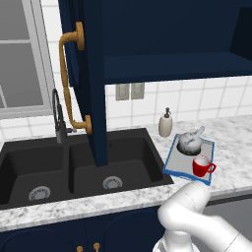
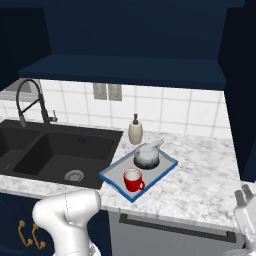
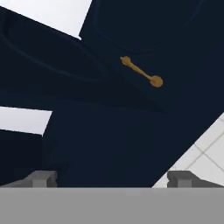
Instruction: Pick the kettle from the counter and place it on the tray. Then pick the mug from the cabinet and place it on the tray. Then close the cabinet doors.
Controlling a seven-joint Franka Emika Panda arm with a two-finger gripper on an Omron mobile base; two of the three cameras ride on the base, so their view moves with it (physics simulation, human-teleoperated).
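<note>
The silvery kettle (image 1: 190, 141) (image 2: 146, 155) and the red mug (image 1: 201, 167) (image 2: 133, 180) both stand on the blue-rimmed tray (image 1: 172, 158) (image 2: 112, 175), which lies on the marble counter (image 1: 231, 142). The navy wall cabinet (image 1: 167, 64) is open. Its left door (image 1: 93, 74) swings out over the sink, brass handle (image 1: 66, 78) showing. The right door (image 2: 242, 100) hangs open at the far right. My gripper (image 2: 243, 196) is low at the right, below that door, fingers pointing up. In the hand view the gripper (image 3: 113, 177) is open and holds nothing, facing navy panels and a brass handle (image 3: 141, 72).
A beige soap dispenser (image 1: 166, 123) (image 2: 135, 131) stands behind the tray. The black double sink (image 1: 74, 167) with its dark faucet (image 1: 59, 118) (image 2: 30, 100) lies to the left, under a window (image 1: 19, 59). Navy lower cabinets run below the counter edge.
</note>
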